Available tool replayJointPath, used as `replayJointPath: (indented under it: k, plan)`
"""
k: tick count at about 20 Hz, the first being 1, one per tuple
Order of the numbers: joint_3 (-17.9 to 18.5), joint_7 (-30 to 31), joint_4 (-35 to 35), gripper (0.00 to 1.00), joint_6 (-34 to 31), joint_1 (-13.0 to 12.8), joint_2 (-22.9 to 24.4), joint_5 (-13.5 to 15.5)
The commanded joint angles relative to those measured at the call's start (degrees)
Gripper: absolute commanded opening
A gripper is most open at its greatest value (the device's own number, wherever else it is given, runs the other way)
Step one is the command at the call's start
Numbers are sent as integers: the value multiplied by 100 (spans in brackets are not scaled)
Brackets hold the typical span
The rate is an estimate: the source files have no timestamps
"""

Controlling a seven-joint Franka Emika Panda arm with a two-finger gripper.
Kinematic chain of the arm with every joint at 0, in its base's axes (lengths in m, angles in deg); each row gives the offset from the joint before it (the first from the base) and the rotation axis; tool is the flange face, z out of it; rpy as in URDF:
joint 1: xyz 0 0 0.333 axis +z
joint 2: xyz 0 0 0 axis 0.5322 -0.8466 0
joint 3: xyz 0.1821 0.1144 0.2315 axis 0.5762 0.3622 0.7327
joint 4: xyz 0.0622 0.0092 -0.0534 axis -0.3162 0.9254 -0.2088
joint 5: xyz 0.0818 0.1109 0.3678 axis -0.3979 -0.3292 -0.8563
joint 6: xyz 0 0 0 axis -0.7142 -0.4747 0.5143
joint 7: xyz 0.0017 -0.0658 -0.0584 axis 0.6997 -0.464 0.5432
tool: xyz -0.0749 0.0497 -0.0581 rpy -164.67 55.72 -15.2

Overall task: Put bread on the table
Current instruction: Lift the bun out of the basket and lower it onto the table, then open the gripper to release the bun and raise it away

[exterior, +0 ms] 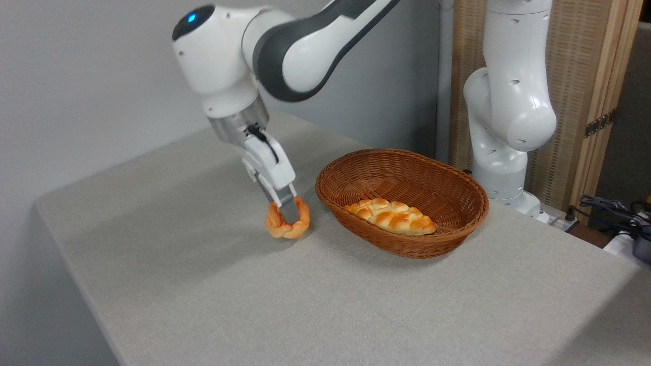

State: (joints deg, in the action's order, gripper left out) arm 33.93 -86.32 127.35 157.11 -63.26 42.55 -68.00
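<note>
So the bread [286, 222], that little orange-golden knotted bun, is held just above the desk [203, 284], just to the left of the wicker basket [407, 239] and clear of its rim, not touching it as far as I can see. It looks like its underside is a little above the grey fabric surface, with a soft shadow right under it.

The gripper [289, 213] comes down on the bun from above at a slant, with its fingers pinched onto the top part of the bun; one grey finger shows across the front of it, the other is mostly hidden behind. So it's clamped on the bread, not spread open.

Inside the basket there's the longer, paler braided loaf [390, 216], lying along the bottom toward the front wall.

The white arm [285, 46] arches over from the upper right of the basket, and its base [503, 152] stands just behind the basket's right end. Behind that base is a wooden slatted screen [595, 91], and some cables [610, 208] lie off the desk's right edge.
</note>
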Motion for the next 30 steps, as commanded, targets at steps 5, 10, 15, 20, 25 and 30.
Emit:
replayJointPath:
  k: [5,10,15,20,25,30]
  plan:
    - [-51,-97,-146,100,178,-18,-160,76]
    - [-42,-62,-268,100,178,-10,-151,85]
    - [19,-18,-769,100,135,34,16,59]
    - [37,52,-1507,100,126,184,-19,15]
    - [248,431,-1543,100,99,272,-19,-91]
    - [494,422,-1578,100,134,280,-2,-328]
